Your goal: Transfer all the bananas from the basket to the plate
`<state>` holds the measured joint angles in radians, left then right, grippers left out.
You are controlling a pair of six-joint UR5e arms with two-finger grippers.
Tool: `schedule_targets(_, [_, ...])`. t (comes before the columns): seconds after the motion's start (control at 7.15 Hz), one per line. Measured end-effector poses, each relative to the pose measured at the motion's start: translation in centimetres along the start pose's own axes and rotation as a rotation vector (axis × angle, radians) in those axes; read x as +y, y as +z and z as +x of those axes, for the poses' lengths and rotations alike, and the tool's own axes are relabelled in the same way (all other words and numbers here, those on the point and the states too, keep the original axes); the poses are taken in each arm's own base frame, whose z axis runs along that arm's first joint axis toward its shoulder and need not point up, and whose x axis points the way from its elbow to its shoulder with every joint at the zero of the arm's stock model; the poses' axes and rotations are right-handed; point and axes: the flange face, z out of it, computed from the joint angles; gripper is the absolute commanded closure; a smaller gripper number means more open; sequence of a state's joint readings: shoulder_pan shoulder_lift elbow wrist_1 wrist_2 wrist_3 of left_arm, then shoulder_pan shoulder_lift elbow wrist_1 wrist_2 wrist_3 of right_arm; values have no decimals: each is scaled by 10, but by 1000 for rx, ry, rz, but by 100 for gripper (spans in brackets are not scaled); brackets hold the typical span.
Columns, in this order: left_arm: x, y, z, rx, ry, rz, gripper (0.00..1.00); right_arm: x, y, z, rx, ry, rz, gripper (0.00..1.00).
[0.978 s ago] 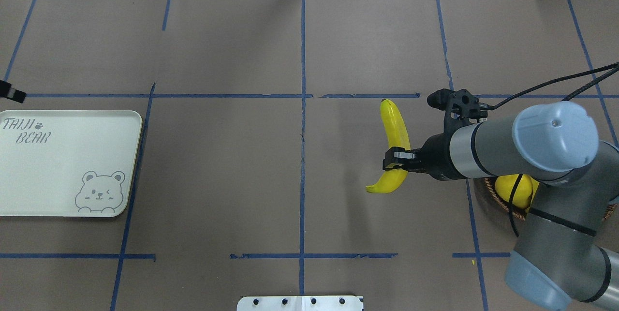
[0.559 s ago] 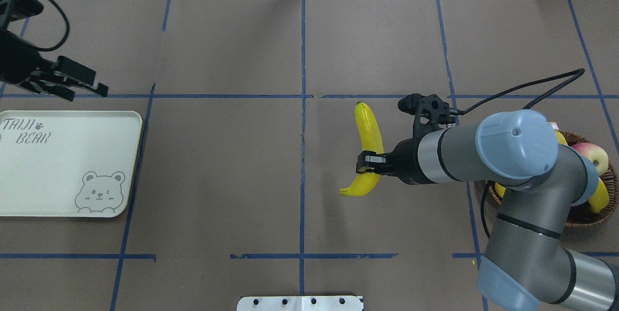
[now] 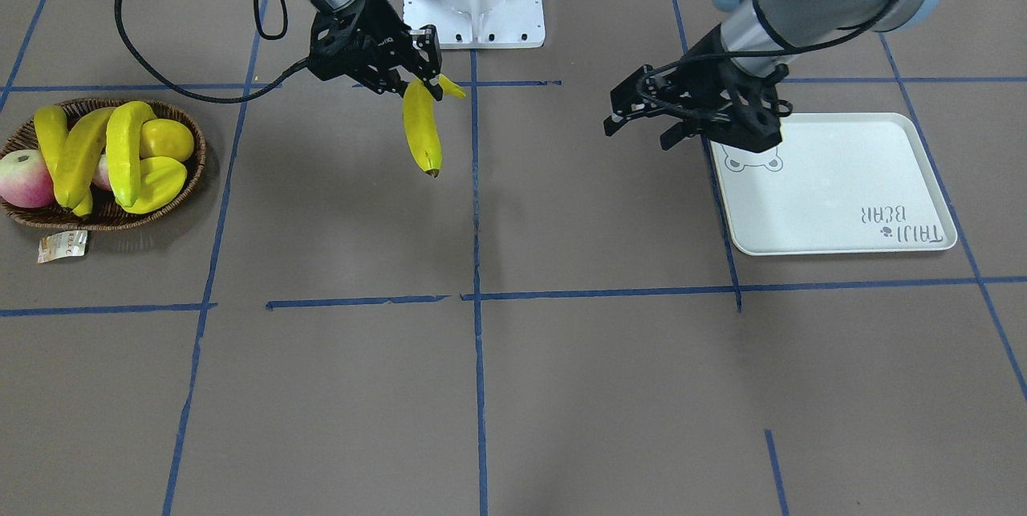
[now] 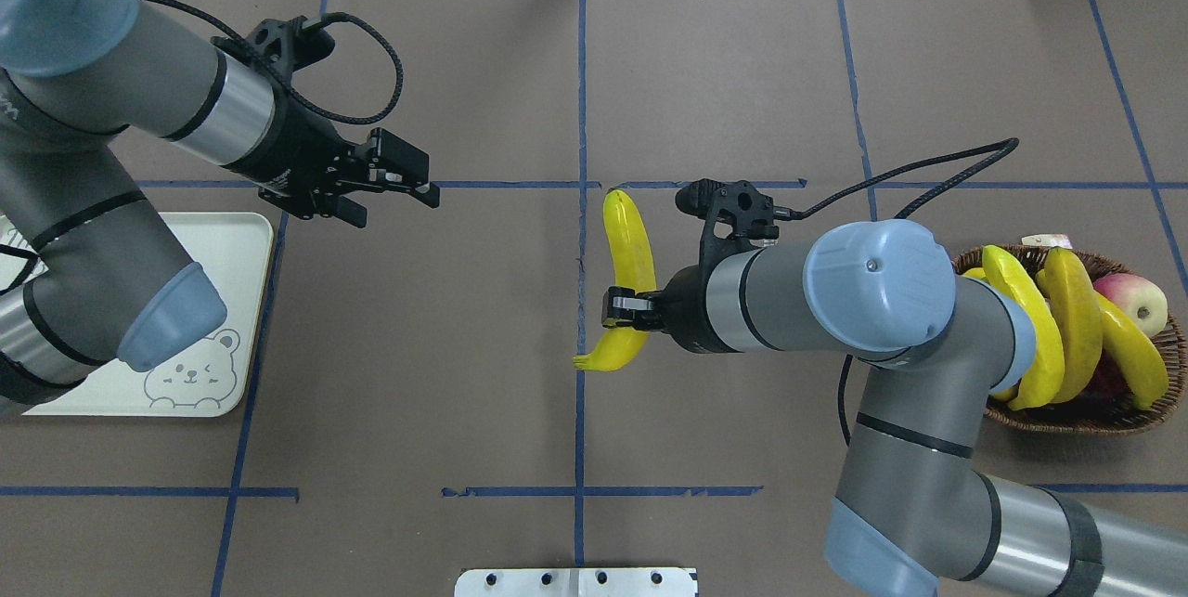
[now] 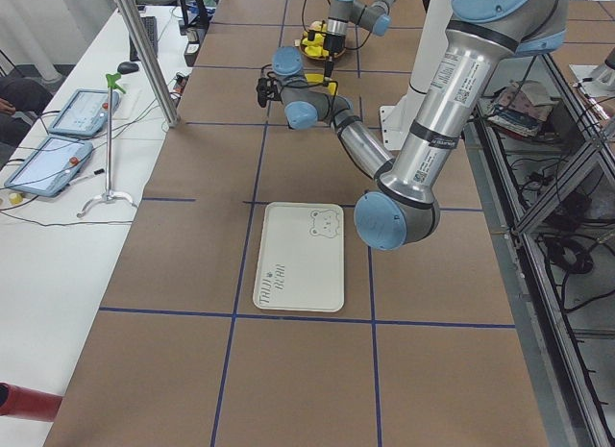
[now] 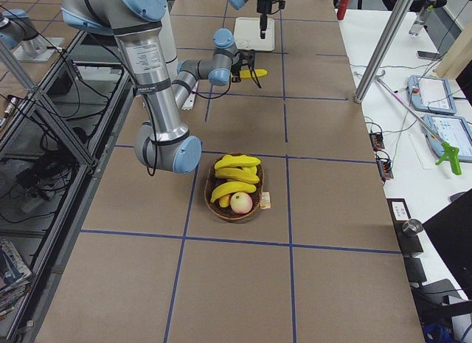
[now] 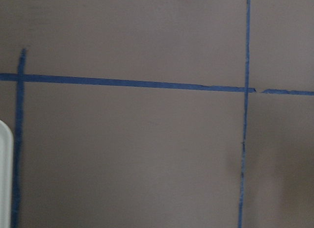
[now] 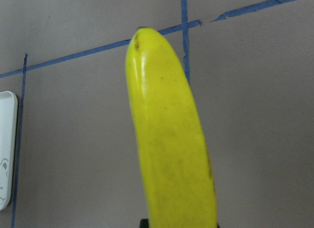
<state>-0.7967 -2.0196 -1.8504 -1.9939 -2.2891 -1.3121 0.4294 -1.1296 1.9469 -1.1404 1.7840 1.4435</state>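
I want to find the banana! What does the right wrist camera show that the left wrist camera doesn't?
Only the right wrist view shows the banana, huge and close, and a bit of the grey bear drawing on the plate. The left wrist view shows nothing of its own, just more bare table. Both show the brown table, the blue tape lines and a white strip of the plate at the left edge.
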Motion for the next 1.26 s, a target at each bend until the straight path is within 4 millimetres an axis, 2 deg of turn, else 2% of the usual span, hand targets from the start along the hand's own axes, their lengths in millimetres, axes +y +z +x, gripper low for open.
schedule_targets(0.42, [12,14,33,24,-34,8,3,3,34,-12,-89,-20,29,87])
schedule_targets(0.7, [24,31,52,27,-45,38,3,7,43,-29,-87,-21,34,88])
schedule_targets(0.84, [30,37,59,30,-57,39,5,9,45,-45,-61,-19,35,88])
schedule_targets(1.12, [37,48,68,30,-73,58,16,17,48,-73,-28,-22,51,87])
schedule_targets(1.26, [39,56,73,27,-78,69,21,22,47,-80,-31,-25,54,87])
